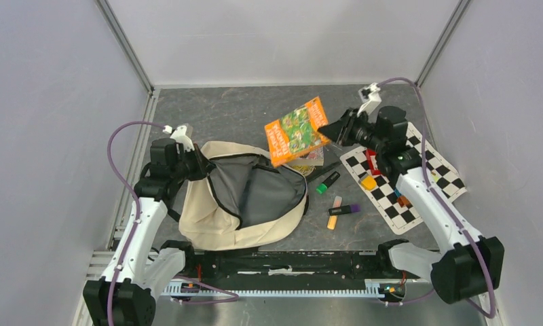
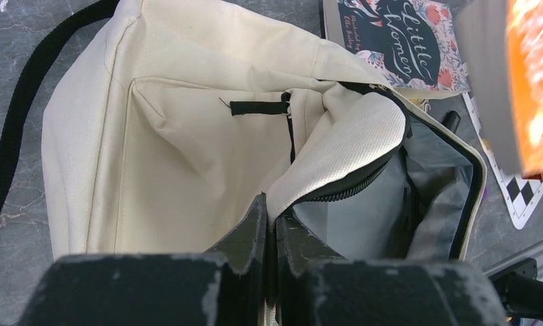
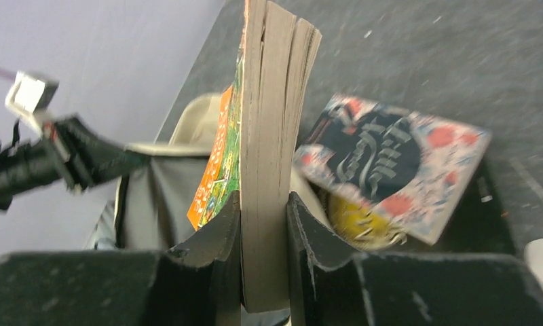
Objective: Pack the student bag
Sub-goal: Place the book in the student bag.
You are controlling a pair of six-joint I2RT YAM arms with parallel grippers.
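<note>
The student bag [image 1: 214, 224], cream fabric with black zip trim and grey lining [image 1: 255, 193], lies open at the near left. My left gripper [image 1: 202, 165] is shut on the bag's cream flap [image 2: 336, 146], holding the mouth up. An orange and green book [image 1: 296, 130] hangs tilted above the bag's far edge, with my right gripper [image 1: 333, 131] shut on its page edge [image 3: 272, 156]. In the right wrist view the book stands on edge between the fingers [image 3: 218, 234]. A dark flowered book [image 3: 391, 159] and a rounded yellow item [image 3: 353, 221] lie on the table beyond.
Highlighters, green [image 1: 328, 182], orange [image 1: 334, 212] and purple [image 1: 344, 209], lie right of the bag. A chequered mat [image 1: 418, 183] with small coloured pieces sits under the right arm. Grey walls close in on three sides.
</note>
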